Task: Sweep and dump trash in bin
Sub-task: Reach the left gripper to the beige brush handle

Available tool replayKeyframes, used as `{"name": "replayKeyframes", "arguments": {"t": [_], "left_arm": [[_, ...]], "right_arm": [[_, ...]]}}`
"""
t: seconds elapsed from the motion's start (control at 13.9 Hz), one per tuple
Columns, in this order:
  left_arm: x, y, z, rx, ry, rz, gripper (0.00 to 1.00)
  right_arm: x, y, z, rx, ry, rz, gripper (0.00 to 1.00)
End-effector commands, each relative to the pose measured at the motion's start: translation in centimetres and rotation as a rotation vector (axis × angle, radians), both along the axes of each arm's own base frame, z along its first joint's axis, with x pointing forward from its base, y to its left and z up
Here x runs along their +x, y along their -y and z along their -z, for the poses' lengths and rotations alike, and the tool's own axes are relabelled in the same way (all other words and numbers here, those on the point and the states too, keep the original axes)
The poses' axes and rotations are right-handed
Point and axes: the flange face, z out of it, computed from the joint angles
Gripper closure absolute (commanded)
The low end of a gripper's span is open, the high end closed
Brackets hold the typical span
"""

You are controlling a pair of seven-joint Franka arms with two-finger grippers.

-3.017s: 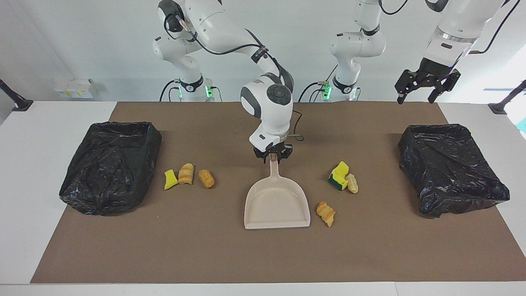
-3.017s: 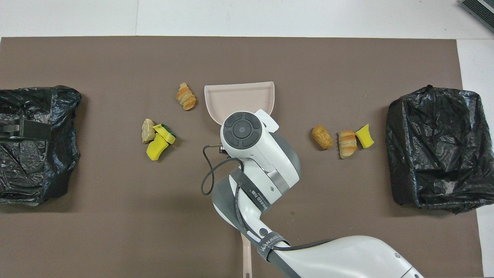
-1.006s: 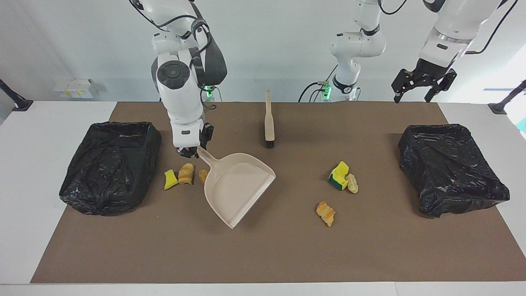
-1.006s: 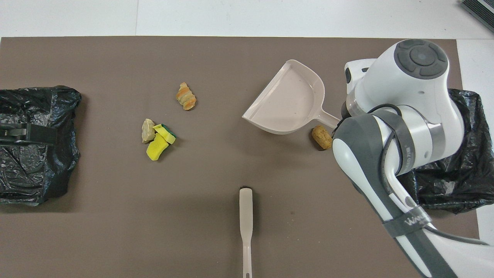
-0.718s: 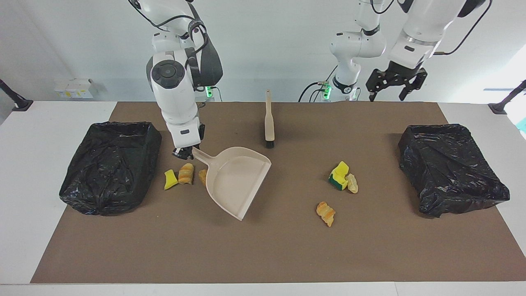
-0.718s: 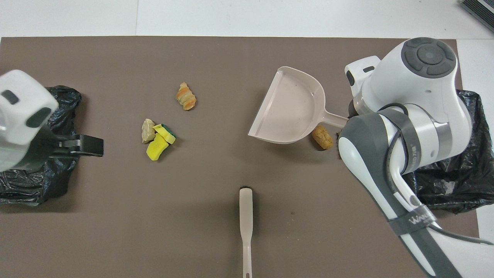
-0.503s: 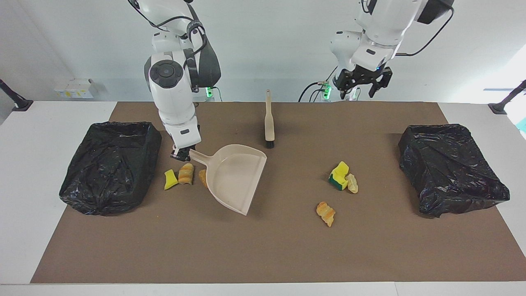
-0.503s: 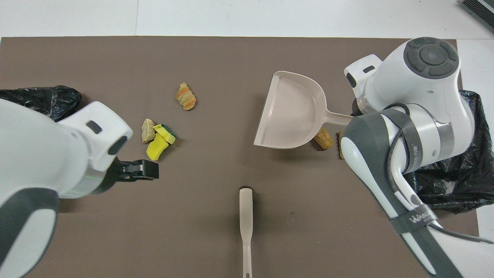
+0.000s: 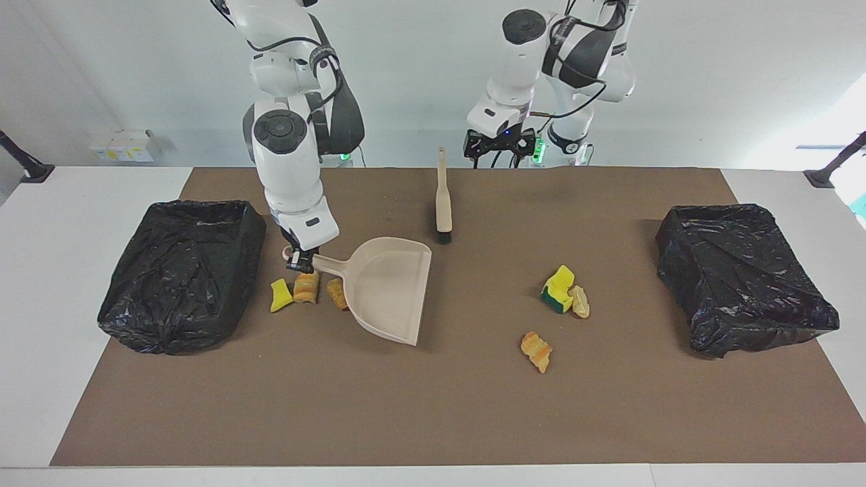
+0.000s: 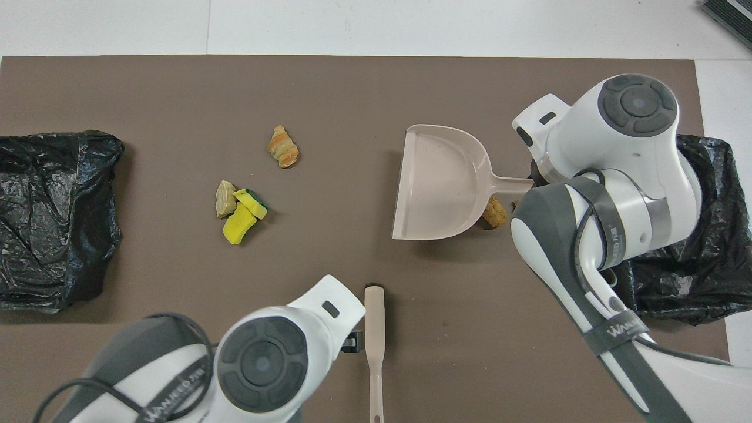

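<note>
Light, soft, loose-looking trash [image 9: 306,289] beside right gripper [image 9: 298,260] clamped on dustpan [image 9: 385,287] handle; left gripper [image 9: 497,150] wide above brush [image 9: 443,196], best taken by handle.

A brown mat [image 9: 433,419] is spread over the white desk [image 9: 40,325]. On the mat, the brush [image 9: 442,199] is taken as landmark. Toward each end of the desk from it, a black-lined bin [image 9: 179,274] [image 9: 741,277] is set. Farther from the robots than the brush, trash scraps [image 9: 308,287] [image 9: 561,291] [image 9: 536,350] are scattered.
</note>
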Motion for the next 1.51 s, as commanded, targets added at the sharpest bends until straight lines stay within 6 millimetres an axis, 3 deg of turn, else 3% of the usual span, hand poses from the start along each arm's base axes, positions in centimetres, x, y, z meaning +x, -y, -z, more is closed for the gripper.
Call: {"name": "replayKeyframes", "arguments": {"t": [0.0,0.22,0.36,0.43,0.5,0.57,0.79,1.29,1.36,1.44], "left_arm": [[-4.8,2.4,5.5,-0.014,0.008,0.025,0.00],[-8.0,5.2,9.9,-0.024,0.019,0.062,0.00],[-8.0,6.3,11.5,-0.050,0.038,0.062,0.00],[-9.1,7.2,12.6,-0.047,0.034,0.086,0.00],[-10.0,7.8,14.6,-0.019,0.014,0.101,0.00],[-10.0,7.8,15.3,-0.008,0.005,0.117,0.00],[-8.3,7.9,12.3,-0.044,0.029,0.094,0.00],[-8.8,7.4,12.3,-0.007,0.001,0.118,0.00],[-9.1,7.2,12.4,0.010,-0.012,0.122,0.16],[-9.3,6.9,12.3,0.030,-0.026,0.124,0.46]], "right_arm": [[-1.7,-0.4,1.6,-0.013,-0.009,-0.050,1.00],[-2.1,-0.4,2.1,-0.009,0.003,-0.060,1.00],[-2.3,0.1,2.8,-0.010,-0.011,-0.081,1.00],[-2.6,0.3,4.0,-0.011,-0.027,-0.089,1.00],[-2.7,0.3,4.4,-0.005,-0.008,-0.107,1.00],[-2.7,0.3,4.4,-0.003,-0.004,-0.114,1.00],[-2.8,0.2,4.4,-0.004,-0.005,-0.117,1.00],[-2.8,0.4,4.5,-0.004,-0.007,-0.114,1.00],[-2.8,0.4,4.5,-0.004,-0.007,-0.114,1.00],[-2.8,0.4,4.5,-0.004,-0.007,-0.114,1.00]]}}
